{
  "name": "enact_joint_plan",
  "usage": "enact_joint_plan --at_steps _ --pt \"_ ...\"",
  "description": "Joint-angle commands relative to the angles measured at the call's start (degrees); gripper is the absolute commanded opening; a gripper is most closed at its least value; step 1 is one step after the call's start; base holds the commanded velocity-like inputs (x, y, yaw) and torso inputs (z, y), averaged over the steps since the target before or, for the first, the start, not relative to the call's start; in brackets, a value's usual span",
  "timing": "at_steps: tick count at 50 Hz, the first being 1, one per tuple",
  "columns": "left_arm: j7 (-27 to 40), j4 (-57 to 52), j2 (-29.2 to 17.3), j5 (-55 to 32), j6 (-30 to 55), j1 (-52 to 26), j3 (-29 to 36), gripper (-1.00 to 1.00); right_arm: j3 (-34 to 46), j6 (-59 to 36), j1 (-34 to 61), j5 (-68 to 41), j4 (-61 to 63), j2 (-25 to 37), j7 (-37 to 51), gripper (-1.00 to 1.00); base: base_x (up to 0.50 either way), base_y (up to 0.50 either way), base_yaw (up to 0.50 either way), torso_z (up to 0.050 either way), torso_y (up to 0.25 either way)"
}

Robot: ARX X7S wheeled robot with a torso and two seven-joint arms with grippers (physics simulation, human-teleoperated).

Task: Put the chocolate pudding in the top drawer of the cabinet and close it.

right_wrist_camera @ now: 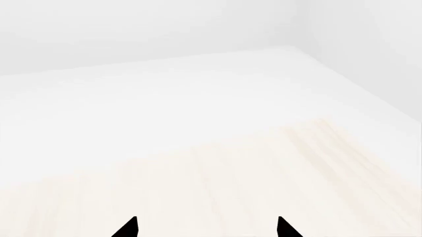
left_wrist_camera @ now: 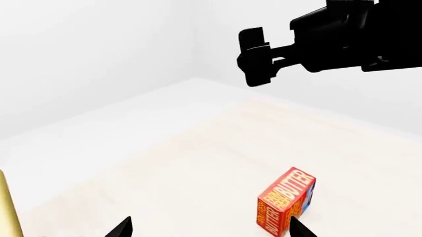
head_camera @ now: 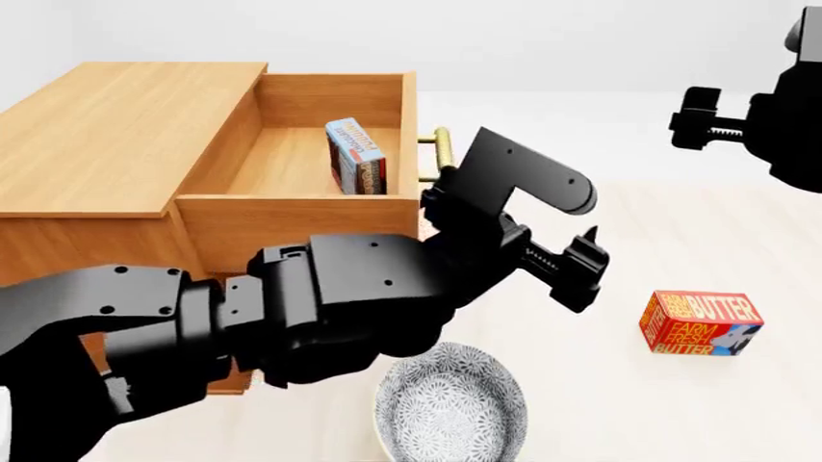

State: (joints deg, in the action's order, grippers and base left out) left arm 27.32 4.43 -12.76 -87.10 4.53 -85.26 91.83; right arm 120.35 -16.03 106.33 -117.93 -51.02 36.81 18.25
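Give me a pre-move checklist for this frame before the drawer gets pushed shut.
1. Chocolate pudding inside the top drawer: ok, it stands on edge on the drawer floor.
2. Drawer is open and ready to push: ok.
3. Left gripper empty: ok, open, nothing between its fingertips.
4. Right gripper clear of the cabinet: ok, raised off to the side, open.
5. Brass handle reachable: ok, though the left arm partly hides it.
6. Butter box and bowl out of the drawer's path: ok.
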Motion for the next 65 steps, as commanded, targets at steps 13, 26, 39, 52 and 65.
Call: enact_joint_plan --at_steps 13,26,39,52,65 --pt "-0.09 10.07 2.52 -0.66 1.18 1.75 1.09 1.0 -0.6 0.69 0.47 0.51 3.35 2.43 1.6 1.0 0.0 0.0 0.0 0.0 0.0" --pt "-0.75 14.37 2.76 -0.19 1.25 2.63 1.32 1.0 -0.88 0.48 0.42 0.71 3.45 2.39 1.77 1.0 0.0 0.0 0.0 0.0 0.0" --pt "-2.76 18.48 0.81 -0.19 1.08 3.28 1.06 1.0 -1.26 0.41 0.4 0.89 3.56 2.38 1.83 1.0 0.0 0.0 0.0 0.0 0.0" --pt "-5.08 22.16 -2.21 -1.07 0.53 4.51 0.17 1.0 -1.6 0.28 0.21 1.04 3.36 2.13 1.77 1.0 0.0 0.0 0.0 0.0 0.0" --pt "-5.18 22.42 -6.54 -1.45 0.0 5.28 -0.5 1.0 -1.9 0.04 0.34 1.27 3.36 1.84 1.96 1.0 0.0 0.0 0.0 0.0 0.0"
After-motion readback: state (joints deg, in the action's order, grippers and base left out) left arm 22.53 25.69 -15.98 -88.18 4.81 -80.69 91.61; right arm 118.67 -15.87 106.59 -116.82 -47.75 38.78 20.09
